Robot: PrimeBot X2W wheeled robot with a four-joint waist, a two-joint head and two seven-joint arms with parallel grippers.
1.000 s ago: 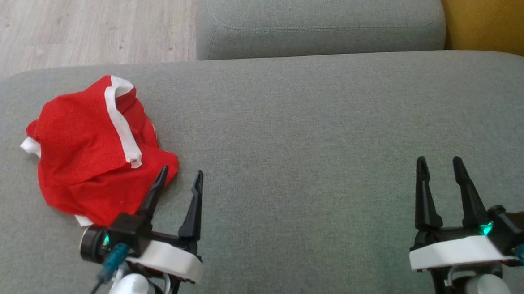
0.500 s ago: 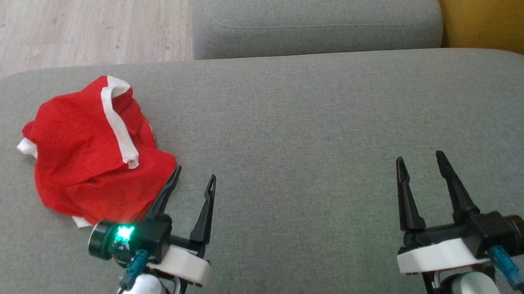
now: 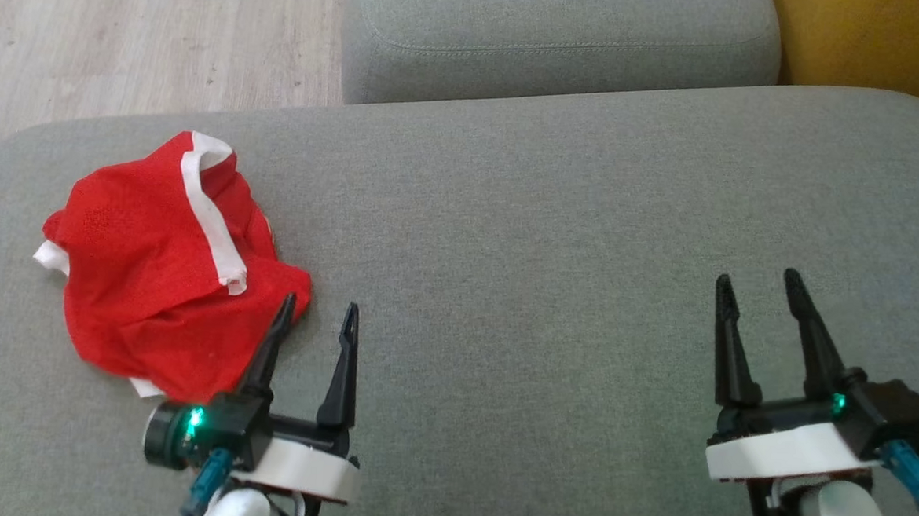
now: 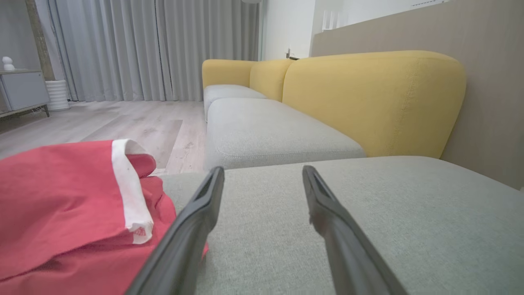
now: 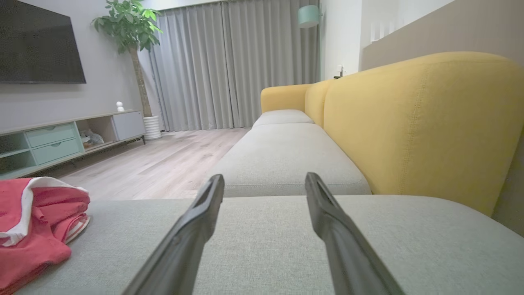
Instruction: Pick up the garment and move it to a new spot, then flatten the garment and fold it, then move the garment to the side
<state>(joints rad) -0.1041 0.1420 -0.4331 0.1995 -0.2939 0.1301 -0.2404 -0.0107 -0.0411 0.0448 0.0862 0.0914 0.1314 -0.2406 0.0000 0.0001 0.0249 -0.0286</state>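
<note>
Crumpled red garment (image 3: 152, 273) at the left end of the grey sofa cushion (image 3: 555, 239). The left gripper (image 3: 319, 307), jaws apart and empty, is set just beside its edge; the right gripper (image 3: 757, 280), also spread, well apart. If only 1 layer is pinched, the bundle may be dragged

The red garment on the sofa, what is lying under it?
The red garment lies crumpled on the grey seat cushion. White edges stick out from beneath at its left and bottom. Anything else under its folds is covered.

Grey sofa cushion (image 3: 556, 216) under a crumpled red garment (image 3: 152, 273)
</note>
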